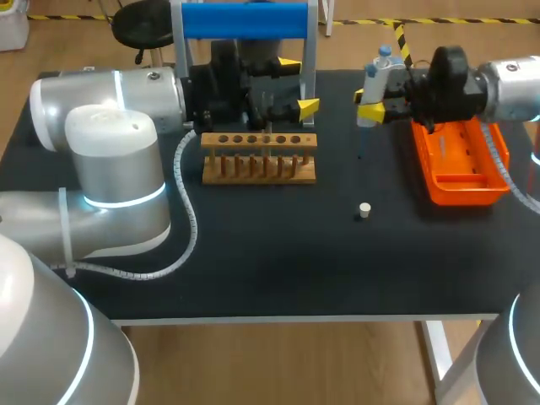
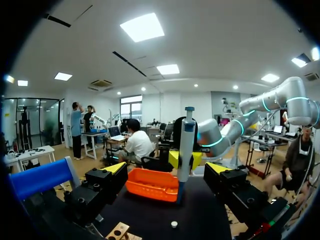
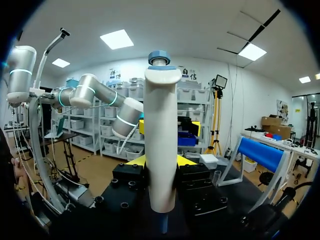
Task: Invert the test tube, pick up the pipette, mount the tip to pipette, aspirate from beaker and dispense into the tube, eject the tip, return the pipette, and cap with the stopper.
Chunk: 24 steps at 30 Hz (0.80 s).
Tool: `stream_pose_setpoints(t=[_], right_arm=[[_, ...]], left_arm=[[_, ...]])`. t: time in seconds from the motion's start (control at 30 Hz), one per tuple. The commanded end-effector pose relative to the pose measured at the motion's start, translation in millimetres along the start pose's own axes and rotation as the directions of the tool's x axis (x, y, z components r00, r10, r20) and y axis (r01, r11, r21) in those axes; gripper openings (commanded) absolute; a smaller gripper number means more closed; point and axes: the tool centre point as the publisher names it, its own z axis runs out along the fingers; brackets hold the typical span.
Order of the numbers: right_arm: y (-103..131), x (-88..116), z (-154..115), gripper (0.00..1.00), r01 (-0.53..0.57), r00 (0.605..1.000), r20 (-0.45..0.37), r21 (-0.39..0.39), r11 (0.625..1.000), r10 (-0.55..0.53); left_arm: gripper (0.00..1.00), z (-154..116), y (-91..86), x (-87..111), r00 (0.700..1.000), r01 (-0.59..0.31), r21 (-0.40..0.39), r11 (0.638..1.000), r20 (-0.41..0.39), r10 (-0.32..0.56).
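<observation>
**Lab room, dark worktop**

Black worktop (image 1: pixel 278 270) over wood-plank floor (image 1: pixel 278 363), yellow-black tape (image 1: pixel 456 21) at far edge. White ceiling (image 2: pixel 200 35), square panel lights (image 2: pixel 142 27). White walls (image 3: pixel 225 67), storage shelves (image 3: pixel 195 105), one window (image 2: pixel 131 107).

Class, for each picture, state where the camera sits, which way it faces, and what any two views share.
Head view: above and behind the robot, looking down on the table; left arm and right arm show.
Left wrist view: on the left wrist, facing the right arm across the table; own open left claw shows.
Right wrist view: on the right wrist, facing the left arm; own right claw grips the pipette.
Shared: all three show the pipette.
</observation>
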Motion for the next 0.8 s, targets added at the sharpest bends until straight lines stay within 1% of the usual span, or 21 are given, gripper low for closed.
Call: stream_pose_setpoints(t=[0.03,0.47,0.8], right_arm=[[-4,-11,17,0.00,0.001,1.000,-0.031,0.003,1.000,-0.001],[-17,-17,47,0.00,-0.007,0.998,-0.068,0.017,1.000,0.008],[-17,-19,66,0.00,-0.018,0.997,-0.081,0.017,1.000,0.019]], left_arm=[[1.00,2,0.9,0.4,1.000,-0.001,0.002,1.000,0.004,0.001],[1.00,2,0.9,0.4,1.000,-0.001,0.002,1.000,0.004,0.001],[1.00,2,0.9,0.4,1.000,-0.001,0.002,1.000,0.004,0.001]])
